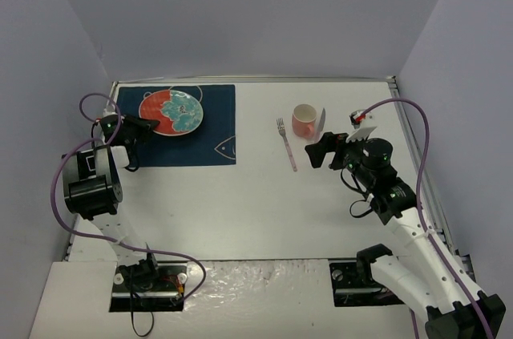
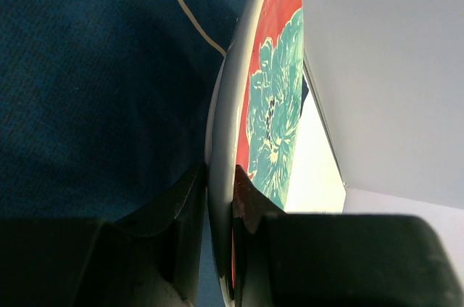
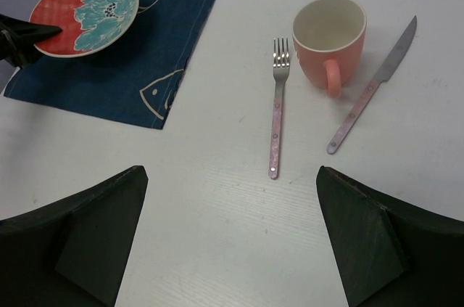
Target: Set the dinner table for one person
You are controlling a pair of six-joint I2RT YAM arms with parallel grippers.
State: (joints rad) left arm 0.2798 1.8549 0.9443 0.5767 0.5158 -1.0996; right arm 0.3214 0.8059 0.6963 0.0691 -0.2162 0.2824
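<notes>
A red and teal plate (image 1: 171, 112) is over the dark blue placemat (image 1: 192, 143) at the far left of the white dinner table (image 1: 240, 203). My left gripper (image 1: 143, 124) is shut on the plate's rim; the left wrist view shows the rim (image 2: 221, 176) pinched between both fingers. The plate also shows in the right wrist view (image 3: 83, 13). My right gripper (image 1: 317, 153) is open and empty, above the table near the fork (image 1: 286, 145). A pink mug (image 1: 303, 120) and a knife (image 1: 318, 124) lie beside the fork.
Grey walls close in the table on three sides. A small white part (image 1: 361, 119) with a red mark sits on the right arm's wrist. The right arm's purple cable (image 1: 425, 147) loops over the right side.
</notes>
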